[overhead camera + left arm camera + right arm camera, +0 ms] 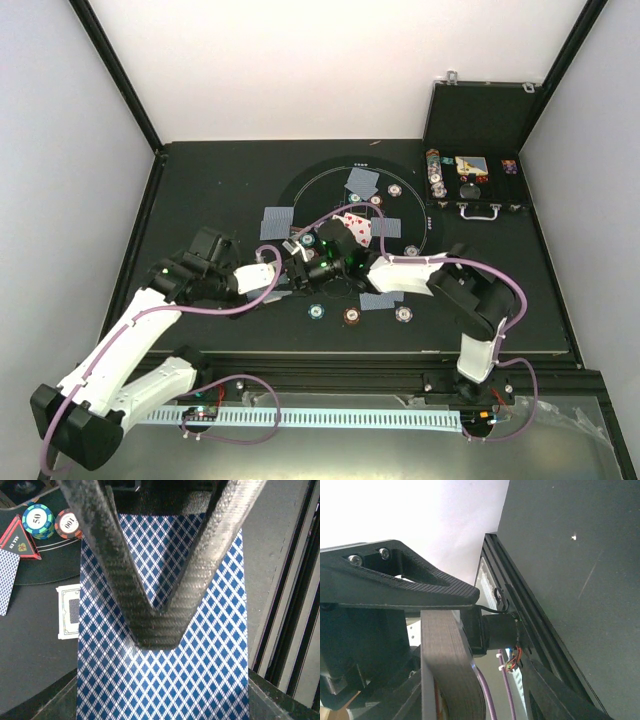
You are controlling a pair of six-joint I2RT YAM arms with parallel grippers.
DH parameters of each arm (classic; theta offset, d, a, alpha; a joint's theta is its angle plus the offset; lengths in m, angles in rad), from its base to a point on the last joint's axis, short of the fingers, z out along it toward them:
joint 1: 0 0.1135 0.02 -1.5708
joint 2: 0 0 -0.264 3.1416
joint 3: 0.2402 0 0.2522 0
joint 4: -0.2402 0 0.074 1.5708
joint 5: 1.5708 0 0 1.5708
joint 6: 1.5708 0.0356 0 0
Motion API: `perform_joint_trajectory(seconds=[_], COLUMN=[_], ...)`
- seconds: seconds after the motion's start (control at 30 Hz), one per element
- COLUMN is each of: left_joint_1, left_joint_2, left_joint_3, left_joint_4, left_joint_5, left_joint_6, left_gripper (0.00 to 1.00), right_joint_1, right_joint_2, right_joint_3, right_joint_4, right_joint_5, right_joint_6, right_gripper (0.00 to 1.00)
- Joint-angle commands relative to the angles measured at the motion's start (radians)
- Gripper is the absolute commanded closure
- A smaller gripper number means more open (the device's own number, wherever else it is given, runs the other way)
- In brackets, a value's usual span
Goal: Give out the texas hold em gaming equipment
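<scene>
Carbon-weave fingers [110, 570] of the left claw [155, 639] filled the left wrist view, meeting at their tips in a V and closed on a playing card [165, 680] with a blue-and-white diamond back; whether one card or a stack was held could not be told. Beyond it, to the left, a green chip [38, 520] and a brown-red chip [68, 523] lay side by side, touching, with a red triangle [19, 541] just beside them on the round black mat [45, 570]. In the overhead view both arms reached to the near-left edge of the mat, their claws close together. The right claw [338, 258] was dark against the mat, and its wrist view showed only one finger [445, 665], so its state could not be told. Face-down cards [364, 181] lay around the mat, face-up cards [355, 228] with red pips showed just beyond the claws, and three round chips [351, 316] sat in a row near the mat's near edge. An open case [475, 180] stood at the far right corner of the worktop [200, 200].
</scene>
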Motion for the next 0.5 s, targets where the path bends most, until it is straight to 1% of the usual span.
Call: perform_joint_trajectory(seconds=[0.0, 0.27, 0.47], left_joint_1=[0.002, 0.002, 0.003], left_joint_2=[0.004, 0.003, -0.001], left_joint_3=[0.039, 0.034, 0.028], left_joint_4=[0.028, 0.039, 0.039], left_joint_5=[0.008, 0.003, -0.006], left_joint_6=[-0.005, -0.002, 0.004], left_gripper=[0.94, 0.94, 0.95], right_joint_1=[-0.017, -0.028, -0.047], right_joint_2=[-0.032, -0.059, -0.088], right_joint_3=[-0.041, -0.04, -0.046], right_joint_4=[-0.049, -0.099, -0.167], right_joint_5=[0.022, 0.03, 0.039], right_joint_6=[-0.025, -0.054, -0.105], right_gripper=[0.56, 0.68, 0.72])
